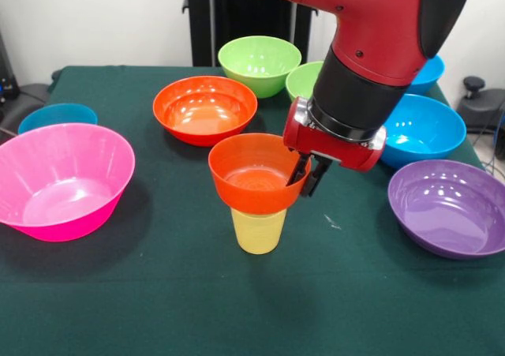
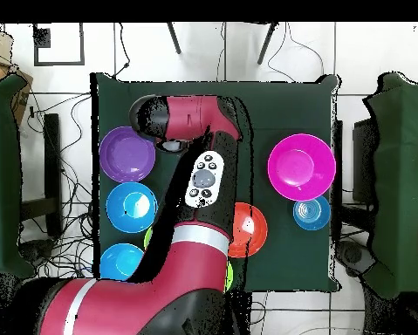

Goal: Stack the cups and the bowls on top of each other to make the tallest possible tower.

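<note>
The end effector (image 1: 308, 174) is gripping the rim of a small orange bowl (image 1: 254, 172), its fingers pinching the wall, while the bowl is sitting on a pale-yellow cup (image 1: 258, 230) directly beneath. A larger orange bowl (image 1: 204, 107) is resting just behind, a pink bowl (image 1: 61, 180) and purple bowl (image 1: 448, 206) flanking it on the green counter (image 1: 197, 293).

In the overhead view the arm (image 2: 195, 227) covers the small orange bowl and the cup entirely, plus part of the large orange bowl (image 2: 251, 229). In the front view the gripper (image 1: 306, 174) hides part of the small orange bowl's (image 1: 252, 170) rim; the pink bowl (image 1: 59, 178) and purple bowl (image 1: 450, 206) are cut off at the picture's edges. A lime green bowl (image 1: 304, 78) and the far blue bowl (image 1: 430, 73) sit mostly behind the arm.
</note>
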Available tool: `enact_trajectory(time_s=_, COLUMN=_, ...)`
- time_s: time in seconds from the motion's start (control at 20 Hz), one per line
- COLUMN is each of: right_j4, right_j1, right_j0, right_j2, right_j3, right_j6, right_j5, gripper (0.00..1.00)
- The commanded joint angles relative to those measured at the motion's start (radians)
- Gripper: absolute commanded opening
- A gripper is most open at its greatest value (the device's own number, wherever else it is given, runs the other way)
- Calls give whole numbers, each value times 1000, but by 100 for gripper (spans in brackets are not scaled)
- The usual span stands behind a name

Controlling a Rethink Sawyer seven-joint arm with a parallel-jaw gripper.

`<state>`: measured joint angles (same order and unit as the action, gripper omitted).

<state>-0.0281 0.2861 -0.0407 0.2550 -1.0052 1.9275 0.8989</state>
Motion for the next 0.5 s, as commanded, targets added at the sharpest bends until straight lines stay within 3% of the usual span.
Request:
enact_trajectory(time_s=0.05, right_j4=-5, right_j1=-16, right_j0=-9, right_j2=-56, right_j3=-98, right_j6=128, right_j5=-18, gripper=0)
enact_trajectory(time_s=0.5, right_j4=-3, right_j1=-11, right_j0=-9, right_j2=-61, right_j3=-125, right_j6=126, right_j5=-25, gripper=0)
